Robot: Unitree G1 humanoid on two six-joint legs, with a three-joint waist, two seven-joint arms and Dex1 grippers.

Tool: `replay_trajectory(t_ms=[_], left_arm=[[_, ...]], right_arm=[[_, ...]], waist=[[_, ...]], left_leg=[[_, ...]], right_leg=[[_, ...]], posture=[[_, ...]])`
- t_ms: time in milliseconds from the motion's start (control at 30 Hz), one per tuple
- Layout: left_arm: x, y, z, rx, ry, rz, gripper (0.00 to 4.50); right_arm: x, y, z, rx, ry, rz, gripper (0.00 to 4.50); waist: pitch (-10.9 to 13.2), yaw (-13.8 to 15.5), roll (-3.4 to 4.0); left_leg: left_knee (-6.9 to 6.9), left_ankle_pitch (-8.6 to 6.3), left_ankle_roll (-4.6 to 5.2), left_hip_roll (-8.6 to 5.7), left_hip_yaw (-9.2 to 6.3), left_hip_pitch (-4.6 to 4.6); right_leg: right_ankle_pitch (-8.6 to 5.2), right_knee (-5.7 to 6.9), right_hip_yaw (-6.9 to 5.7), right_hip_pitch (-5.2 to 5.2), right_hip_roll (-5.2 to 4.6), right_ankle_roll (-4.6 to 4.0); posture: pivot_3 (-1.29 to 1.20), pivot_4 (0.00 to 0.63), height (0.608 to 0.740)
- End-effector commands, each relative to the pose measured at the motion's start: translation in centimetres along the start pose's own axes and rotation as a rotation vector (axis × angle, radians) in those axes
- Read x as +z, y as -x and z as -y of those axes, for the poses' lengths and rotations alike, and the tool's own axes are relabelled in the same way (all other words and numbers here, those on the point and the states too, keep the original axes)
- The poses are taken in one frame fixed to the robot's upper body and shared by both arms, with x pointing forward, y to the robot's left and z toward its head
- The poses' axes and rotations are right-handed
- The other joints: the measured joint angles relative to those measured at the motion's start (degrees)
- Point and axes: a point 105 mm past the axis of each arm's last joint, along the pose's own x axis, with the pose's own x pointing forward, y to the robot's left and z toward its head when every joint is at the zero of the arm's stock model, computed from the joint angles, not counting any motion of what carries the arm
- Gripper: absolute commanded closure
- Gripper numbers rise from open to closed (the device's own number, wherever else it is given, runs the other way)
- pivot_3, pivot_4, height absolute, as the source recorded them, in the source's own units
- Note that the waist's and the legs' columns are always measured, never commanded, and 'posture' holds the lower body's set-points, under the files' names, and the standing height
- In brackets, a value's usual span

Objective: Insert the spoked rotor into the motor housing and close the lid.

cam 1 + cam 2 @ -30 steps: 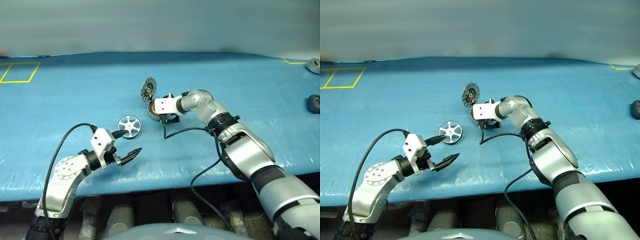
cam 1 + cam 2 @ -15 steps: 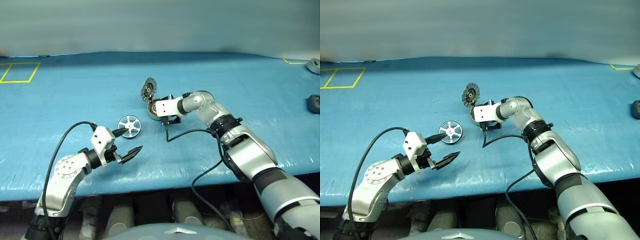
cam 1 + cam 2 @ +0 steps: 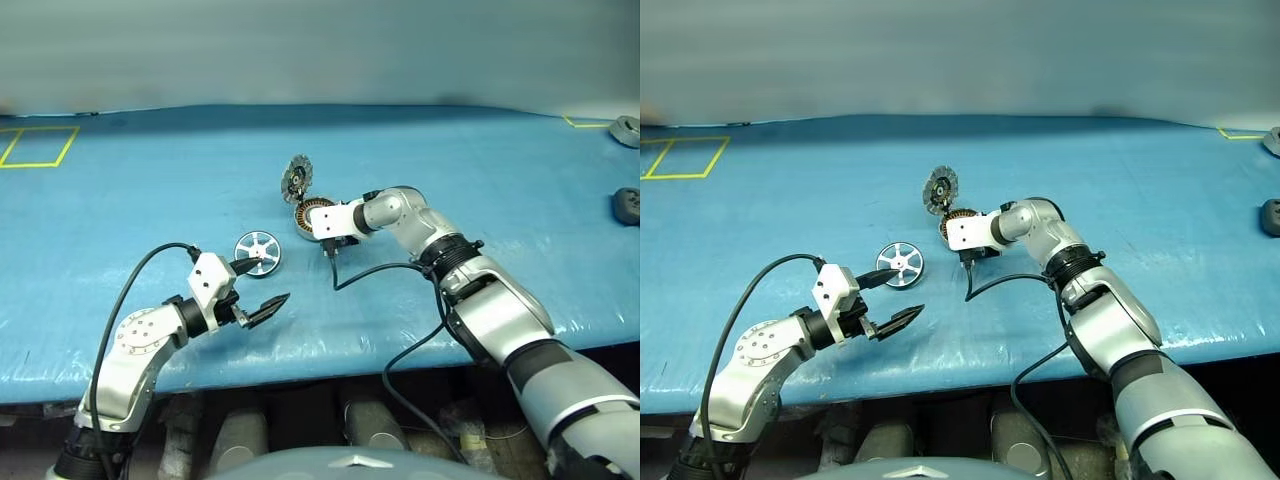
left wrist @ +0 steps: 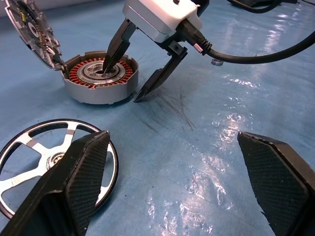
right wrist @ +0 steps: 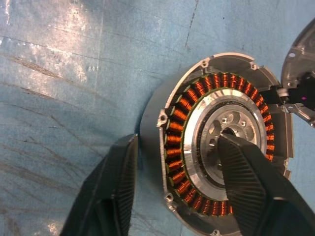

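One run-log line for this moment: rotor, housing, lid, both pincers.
rotor: flat on table, untouched | housing: lid up | right pincer: straddling housing wall | left pincer: open near rotor

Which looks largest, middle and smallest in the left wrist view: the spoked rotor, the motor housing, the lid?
1. spoked rotor, though it lies nearest the camera, so unsure.
2. motor housing.
3. lid, cut off by the picture's edge, so unsure.

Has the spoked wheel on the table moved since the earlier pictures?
No. The spoked wheel lies flat at the same place, left of the round motor case, and the same gap separates them.
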Motion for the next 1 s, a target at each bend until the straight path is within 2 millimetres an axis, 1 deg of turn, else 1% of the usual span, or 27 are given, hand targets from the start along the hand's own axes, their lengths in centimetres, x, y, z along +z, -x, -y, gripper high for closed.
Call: replay_trajectory(t_ms=[33,300,367,433,500,533,633,700,800,867,933,1000], left_arm=[[0.5,0.0,0.0,0.001,-0.02,0.011,0.0],[0.5,-0.1,0.0,0.003,-0.018,0.012,0.0],[0.5,-0.2,0.1,0.001,-0.014,0.016,0.0],[0.5,-0.4,0.3,-0.002,-0.011,0.019,0.0],[0.4,-0.5,0.4,-0.008,-0.005,0.019,0.0],[0.3,-0.5,0.5,-0.011,-0.002,0.018,0.0],[0.1,-0.7,0.5,-0.016,0.003,0.016,0.0],[0.1,-1.0,0.5,-0.025,0.007,0.02,0.0],[0.1,-1.4,0.4,-0.035,0.01,0.027,0.0],[0.1,-1.6,0.6,-0.051,0.014,0.027,0.0],[0.1,-1.9,0.8,-0.078,0.013,0.024,0.0],[0.1,-2.2,0.8,-0.097,0.005,0.018,0.0]], right_arm=[[-1.1,-0.9,-1.7,0.057,-0.029,-0.046,2.3],[-0.6,-0.8,-1.8,0.094,-0.035,-0.038,2.3],[-0.4,-0.3,-1.7,0.11,-0.048,-0.026,2.3],[0.1,0.4,-1.1,0.083,-0.087,-0.001,2.3],[0.5,1.1,-0.5,0.055,-0.191,0.019,2.3],[0.6,1.6,-0.7,0.05,-0.206,0.017,2.3],[0.4,3.0,-2.3,0.062,-0.252,-0.026,2.3],[0.2,3.9,-4.0,0.076,-0.262,-0.069,2.3],[0.7,5.1,-6.9,0.109,-0.276,-0.099,2.3],[1.0,5.7,-8.2,0.103,-0.285,-0.12,2.3],[1.3,5.9,-9.2,0.074,-0.325,-0.146,2.3],[1.9,6.0,-10.7,0.088,-0.373,-0.151,2.3]], waist=[[0.0,0.0,-0.01],[0.0,-0.3,0.0],[0.0,-0.2,0.0],[0.0,0.0,0.0],[0.0,0.2,0.01],[0.0,0.3,0.01],[0.0,1.0,0.04],[0.0,1.4,0.07],[0.0,2.0,0.08],[0.0,2.1,0.08],[0.0,2.1,0.08],[0.0,2.1,0.08]], left_leg=[[0.01,0.0,0.0,0.0,-0.01,0.03],[0.01,0.0,0.0,0.02,0.01,0.16],[0.0,0.0,0.0,0.01,0.01,0.16],[-0.02,0.0,0.0,0.01,-0.01,0.12],[-0.05,0.0,0.0,0.0,-0.07,0.03],[-0.06,0.0,0.0,0.0,-0.08,-0.03],[-0.11,0.0,-0.01,-0.01,-0.17,-0.15],[-0.12,-0.02,-0.03,-0.01,-0.22,-0.2],[-0.12,-0.03,-0.05,-0.04,-0.29,-0.22],[-0.1,-0.04,-0.06,-0.07,-0.32,-0.2],[-0.06,-0.03,-0.06,-0.06,-0.32,-0.18],[-0.03,-0.03,-0.07,-0.06,-0.31,-0.17]], right_leg=[[0.0,0.0,0.0,0.03,0.01,0.0],[-0.02,0.02,0.01,0.13,0.03,-0.03],[-0.02,0.01,0.01,0.13,0.03,-0.03],[-0.02,0.0,0.01,0.11,0.02,-0.03],[-0.02,-0.01,-0.02,0.04,0.02,-0.03],[-0.02,-0.02,-0.02,-0.01,0.01,-0.03],[-0.03,-0.05,-0.11,-0.1,0.0,-0.04],[-0.06,-0.07,-0.22,-0.11,-0.03,-0.06],[-0.12,-0.08,-0.32,-0.1,-0.06,-0.05],[-0.18,-0.07,-0.35,-0.06,-0.08,-0.04],[-0.22,-0.06,-0.37,-0.04,-0.07,-0.07],[-0.3,-0.04,-0.39,-0.04,-0.06,-0.11]], posture=[[0.0,0.15,0.74],[0.0,0.15,0.74],[0.0,0.15,0.74],[0.0,0.15,0.74],[0.0,0.15,0.74],[0.0,0.15,0.74],[0.0,0.15,0.74],[0.0,0.15,0.74],[0.0,0.15,0.74],[0.0,0.15,0.74],[0.0,0.15,0.74],[0.0,0.15,0.74]])
